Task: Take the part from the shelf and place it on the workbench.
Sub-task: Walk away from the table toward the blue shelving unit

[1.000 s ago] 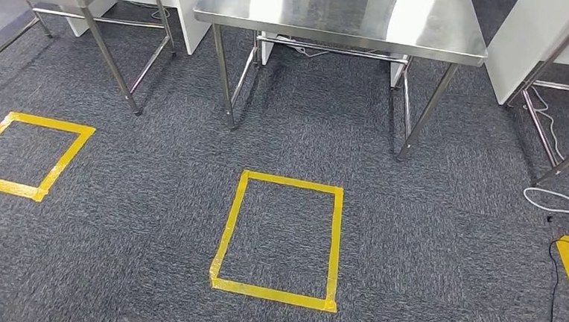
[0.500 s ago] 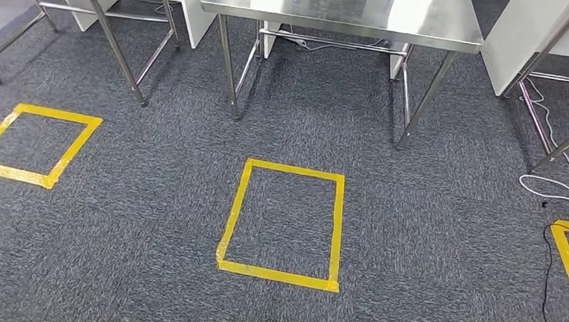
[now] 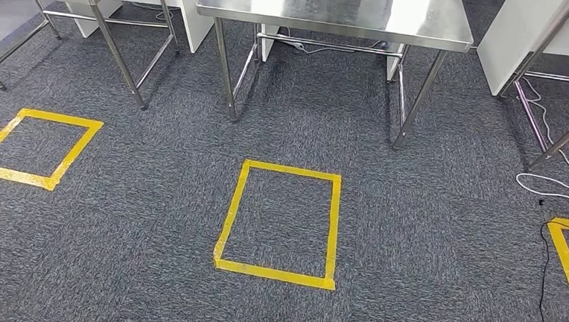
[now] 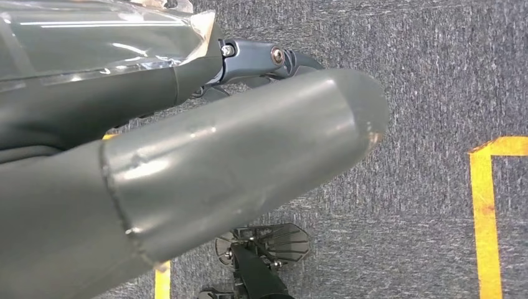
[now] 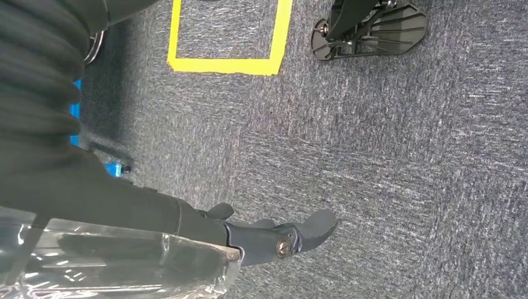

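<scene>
Steel table [image 3: 335,11] ahead, yellow tape square [image 3: 279,222] on the carpet between; both arms hang, left robot hand [image 4: 261,62] and right robot hand [image 5: 274,240] holding nothing, fingers apart; part and shelf unseen, so my read: walking phase, shelf to find next

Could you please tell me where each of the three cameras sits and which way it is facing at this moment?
Head view: high on the body, facing forward and down at the stainless steel workbench and the middle yellow tape square.
Left wrist view: behind the hanging left hand, facing grey carpet.
Right wrist view: behind the right hand, its dark fingers apart, facing carpet.
All views share carpet and yellow tape.
</scene>
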`<action>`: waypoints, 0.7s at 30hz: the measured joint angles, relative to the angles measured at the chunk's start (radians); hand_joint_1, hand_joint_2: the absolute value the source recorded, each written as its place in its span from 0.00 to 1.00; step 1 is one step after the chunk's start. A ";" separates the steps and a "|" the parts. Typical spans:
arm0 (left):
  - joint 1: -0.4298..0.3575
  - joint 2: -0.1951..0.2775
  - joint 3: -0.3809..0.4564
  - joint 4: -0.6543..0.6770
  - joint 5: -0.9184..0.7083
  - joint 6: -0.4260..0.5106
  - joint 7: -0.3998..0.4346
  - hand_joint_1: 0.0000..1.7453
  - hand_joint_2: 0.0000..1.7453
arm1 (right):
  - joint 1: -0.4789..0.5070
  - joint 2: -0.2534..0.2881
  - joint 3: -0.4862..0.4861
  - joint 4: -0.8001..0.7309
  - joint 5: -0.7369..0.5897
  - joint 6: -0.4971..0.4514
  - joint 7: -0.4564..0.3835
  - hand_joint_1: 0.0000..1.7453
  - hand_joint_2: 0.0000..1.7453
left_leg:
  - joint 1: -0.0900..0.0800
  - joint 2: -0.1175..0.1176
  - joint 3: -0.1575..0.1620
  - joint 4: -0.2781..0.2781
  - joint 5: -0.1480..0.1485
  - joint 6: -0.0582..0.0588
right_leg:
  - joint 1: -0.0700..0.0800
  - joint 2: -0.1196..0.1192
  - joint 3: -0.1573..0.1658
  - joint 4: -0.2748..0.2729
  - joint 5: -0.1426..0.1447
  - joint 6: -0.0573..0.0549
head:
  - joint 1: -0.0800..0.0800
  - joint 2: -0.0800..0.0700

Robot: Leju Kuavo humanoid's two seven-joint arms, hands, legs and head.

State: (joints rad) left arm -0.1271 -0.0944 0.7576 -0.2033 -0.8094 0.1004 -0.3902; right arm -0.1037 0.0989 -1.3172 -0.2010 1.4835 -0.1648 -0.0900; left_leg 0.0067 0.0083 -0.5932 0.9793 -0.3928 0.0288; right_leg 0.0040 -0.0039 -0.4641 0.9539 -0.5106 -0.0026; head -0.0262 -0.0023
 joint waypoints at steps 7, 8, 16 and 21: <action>-0.006 -0.005 -0.001 0.000 -0.015 0.000 0.004 0.00 0.00 | -0.002 0.000 -0.001 0.000 -0.011 -0.001 0.004 0.00 1.00 | 0.013 0.024 0.030 -0.091 0.045 0.022 | -0.011 0.004 -0.085 0.159 -0.083 0.015 | 0.003 0.000; -0.006 -0.006 -0.001 0.000 -0.016 0.000 0.005 0.00 0.00 | -0.001 0.000 -0.001 0.000 -0.012 -0.001 0.004 0.00 1.00 | 0.015 0.030 0.024 -0.088 0.046 0.019 | -0.019 0.004 -0.115 0.213 -0.101 0.020 | 0.003 0.000; -0.008 -0.004 -0.001 0.000 -0.018 -0.002 0.012 0.00 0.00 | -0.004 0.005 -0.002 0.002 -0.014 -0.006 0.008 0.00 1.00 | 0.045 0.088 -0.024 0.016 0.001 -0.062 | -0.050 -0.054 -0.077 0.070 -0.004 0.063 | 0.009 0.000; -0.007 -0.005 -0.001 0.000 -0.018 0.000 0.012 0.00 0.00 | -0.005 0.006 -0.002 0.003 -0.011 -0.007 0.009 0.00 1.00 | 0.054 0.031 -0.055 0.143 -0.128 -0.069 | -0.042 -0.004 -0.090 0.078 0.015 0.008 | 0.004 0.000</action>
State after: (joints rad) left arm -0.1337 -0.0994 0.7566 -0.2033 -0.8272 0.1004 -0.3782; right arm -0.1087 0.1053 -1.3191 -0.1983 1.4722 -0.1721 -0.0813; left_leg 0.0603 0.0394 -0.6487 1.1220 -0.5207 -0.0397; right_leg -0.0380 -0.0076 -0.5541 1.0322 -0.4953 0.0058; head -0.0222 -0.0024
